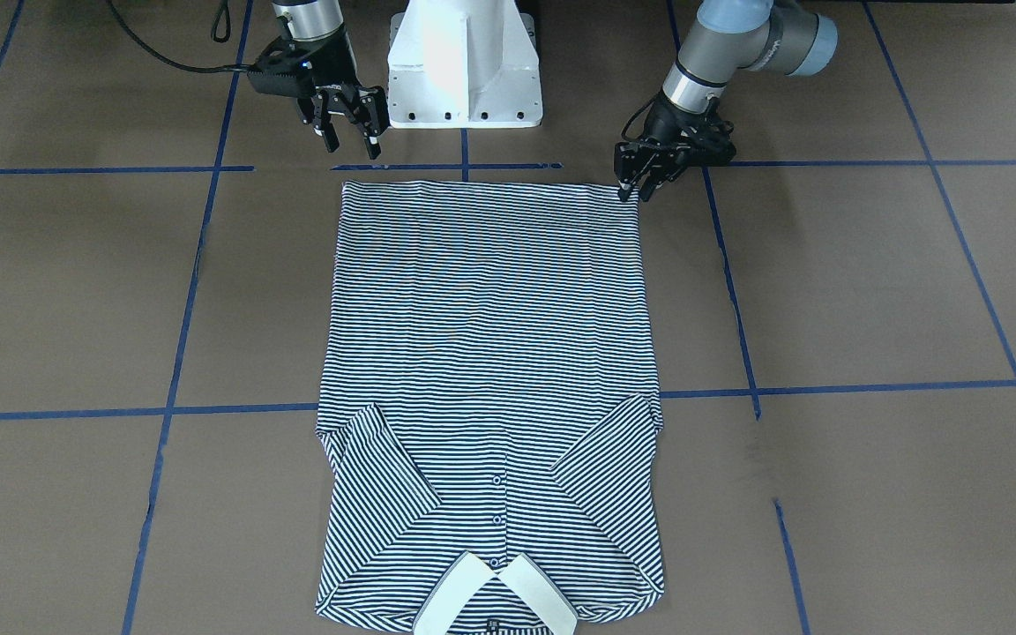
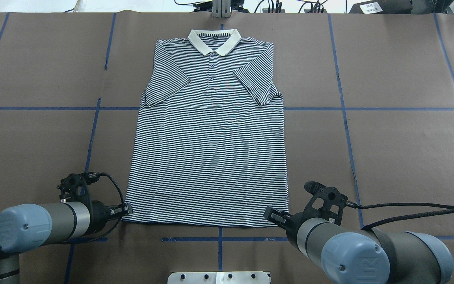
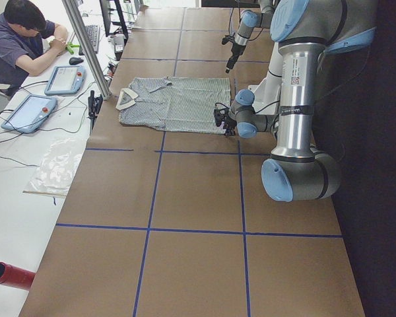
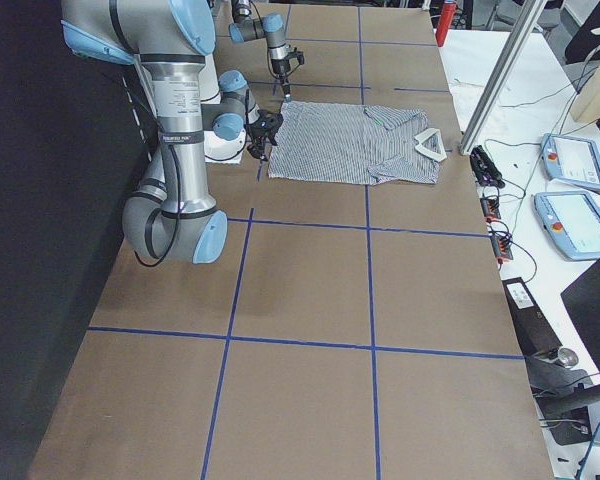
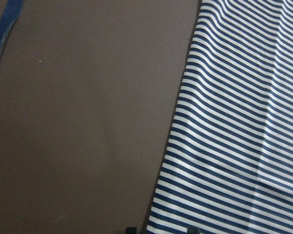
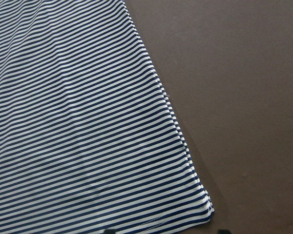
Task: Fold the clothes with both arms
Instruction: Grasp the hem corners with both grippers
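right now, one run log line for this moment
polo shirt: flat, face up, sleeves folded in | left tool: open, at hem corner | right tool: open, raised near other hem corner

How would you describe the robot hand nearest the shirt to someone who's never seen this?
Find the striped polo shirt lying flat on the brown table. At its hem corner on the robot's left is the left hand, down at the fabric's edge; the right hand hangs clear of the hem.

polo shirt [image 1: 486, 335]: thin navy-and-white stripes all over; collar [image 1: 536, 593] plain white. tabletop [image 1: 870, 273]: flat brown, crossed by a grid of blue tape lines [image 1: 870, 386]. left arm [image 2: 53, 223] and right arm [image 2: 317, 236]: grey with light-blue caps [image 2: 21, 228]; left hand [image 1: 634, 189] and right hand [image 1: 351, 139]: black.
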Tool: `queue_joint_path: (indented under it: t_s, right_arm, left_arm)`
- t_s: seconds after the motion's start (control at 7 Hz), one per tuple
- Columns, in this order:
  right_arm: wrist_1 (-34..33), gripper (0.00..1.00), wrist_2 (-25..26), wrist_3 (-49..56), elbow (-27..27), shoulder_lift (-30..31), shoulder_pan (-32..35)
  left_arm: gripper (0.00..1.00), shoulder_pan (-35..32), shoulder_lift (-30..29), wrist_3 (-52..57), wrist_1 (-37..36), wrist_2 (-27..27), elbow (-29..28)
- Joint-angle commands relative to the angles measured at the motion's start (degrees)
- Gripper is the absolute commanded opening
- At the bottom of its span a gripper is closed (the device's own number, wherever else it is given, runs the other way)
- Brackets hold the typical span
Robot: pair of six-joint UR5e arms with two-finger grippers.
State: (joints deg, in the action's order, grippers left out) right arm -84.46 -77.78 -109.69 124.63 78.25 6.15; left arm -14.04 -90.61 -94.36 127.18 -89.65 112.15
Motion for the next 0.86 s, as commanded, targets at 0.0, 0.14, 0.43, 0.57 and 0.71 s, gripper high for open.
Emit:
queue_joint_path:
  t_s: [0.0, 0.14, 0.43, 0.57, 0.71]
  right_arm:
    - [0.0, 0.76, 0.0, 0.0, 0.0, -0.02, 0.0]
    - [0.0, 0.76, 0.0, 0.0, 0.0, -0.02, 0.0]
    - [0.0, 0.77, 0.35, 0.0, 0.0, -0.11, 0.0]
    - [0.0, 0.77, 0.35, 0.0, 0.0, -0.11, 0.0]
    - [0.0, 0.77, 0.35, 0.0, 0.0, -0.11, 0.0]
  left_arm:
    - [0.45, 0.5, 0.09, -0.38, 0.0, 0.09, 0.0]
    - [0.43, 0.5, 0.0, -0.47, 0.0, 0.09, 0.09]
    - [0.12, 0.5, -0.09, -1.6, 0.0, 0.27, 0.09]
    - [0.0, 0.59, -0.09, -1.61, 0.0, 0.27, 0.09]
    - [0.0, 0.76, -0.09, -1.52, 0.0, 0.27, 0.09]
